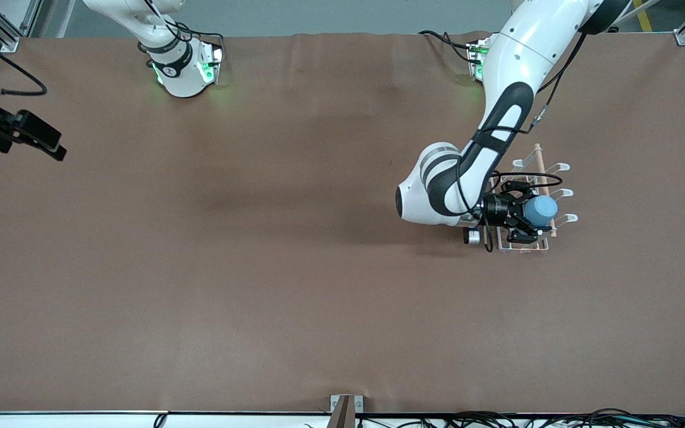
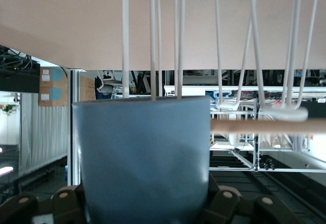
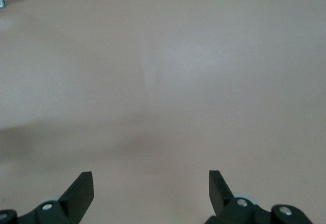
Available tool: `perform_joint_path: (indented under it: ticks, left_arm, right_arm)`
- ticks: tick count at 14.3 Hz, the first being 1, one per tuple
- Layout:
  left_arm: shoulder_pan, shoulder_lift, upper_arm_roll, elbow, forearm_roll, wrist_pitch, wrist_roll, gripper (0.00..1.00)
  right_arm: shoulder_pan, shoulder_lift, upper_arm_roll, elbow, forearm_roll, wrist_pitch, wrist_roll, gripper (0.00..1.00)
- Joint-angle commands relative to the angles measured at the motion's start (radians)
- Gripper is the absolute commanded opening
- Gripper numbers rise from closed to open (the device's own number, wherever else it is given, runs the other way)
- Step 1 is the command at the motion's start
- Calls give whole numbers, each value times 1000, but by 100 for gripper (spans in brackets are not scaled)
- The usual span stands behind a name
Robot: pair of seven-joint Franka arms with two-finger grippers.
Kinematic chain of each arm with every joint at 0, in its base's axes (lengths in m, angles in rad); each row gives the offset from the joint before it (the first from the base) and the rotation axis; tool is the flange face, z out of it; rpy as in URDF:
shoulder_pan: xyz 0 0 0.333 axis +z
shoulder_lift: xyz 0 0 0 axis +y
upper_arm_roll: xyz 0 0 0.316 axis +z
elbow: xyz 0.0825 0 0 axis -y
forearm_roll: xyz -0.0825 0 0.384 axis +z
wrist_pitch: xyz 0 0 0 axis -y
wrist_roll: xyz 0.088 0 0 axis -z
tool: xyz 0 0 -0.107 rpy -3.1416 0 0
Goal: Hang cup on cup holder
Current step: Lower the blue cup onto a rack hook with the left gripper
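My left gripper (image 1: pixel 527 219) is shut on the light-blue cup (image 1: pixel 540 209) and holds it sideways over the cup holder (image 1: pixel 561 168), a white wire rack with a wooden dowel handle (image 1: pixel 537 156). In the left wrist view the cup (image 2: pixel 145 158) fills the lower middle between my dark fingers (image 2: pixel 224 203). Its rim meets two wire prongs (image 2: pixel 153 40), and I cannot tell whether a prong is inside it. The dowel (image 2: pixel 265 126) runs beside the cup. My right gripper (image 1: pixel 39 139) is open and empty over bare table at the right arm's end, moving; it also shows in the right wrist view (image 3: pixel 151 183).
The rack stands on the brown table (image 1: pixel 295 267) toward the left arm's end. The left arm's white forearm (image 1: pixel 437 190) reaches low over the table beside the rack. A small bracket (image 1: pixel 345 407) sits at the table edge nearest the front camera.
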Motion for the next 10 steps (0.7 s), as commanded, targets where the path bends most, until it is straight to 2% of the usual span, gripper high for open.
perform_joint_path:
  ticks: [1,3,6,7,10]
  left_arm:
    - [1,11,-7,8,15,-15,-75,100]
    - [-2,11,-9,8,14,-15,-100,100]
    - [-7,-2,-17,26,14,-15,-106,100]
    - [-11,-5,-21,56,0,-16,-141,100]
    - [-13,-15,-33,190,-147,-9,-268,100]
  right_arm:
    - [10,-15,-24,-15,-6,-8,-44,100]
    - [15,-18,-49,-30,-1,-8,-82,100]
    - [13,-28,-50,-57,-1,-6,-87,100]
    - [2,-60,-50,-86,0,0,-88,100]
    - [-2,-82,-60,-116,0,5,-117,99]
